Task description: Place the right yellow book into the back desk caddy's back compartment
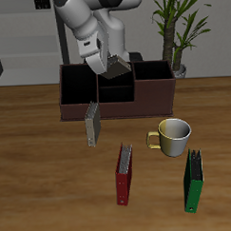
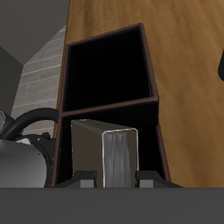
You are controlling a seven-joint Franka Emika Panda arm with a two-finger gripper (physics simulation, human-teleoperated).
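the gripper (image 1: 116, 68) holds the right yellow book (image 2: 107, 156) between closed jaws, above the back desk caddy (image 1: 74, 95); lowering and releasing it into the back compartment (image 2: 109, 76) remain.

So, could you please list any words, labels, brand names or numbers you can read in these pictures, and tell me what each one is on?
No readable text in either view.
The red book, the green book and the grey-tan book on the table: covers blank or too small to show print.
The mug: plain.
The back desk caddy: no label.
The right yellow book, between the gripper fingers: bare cover and page edges.
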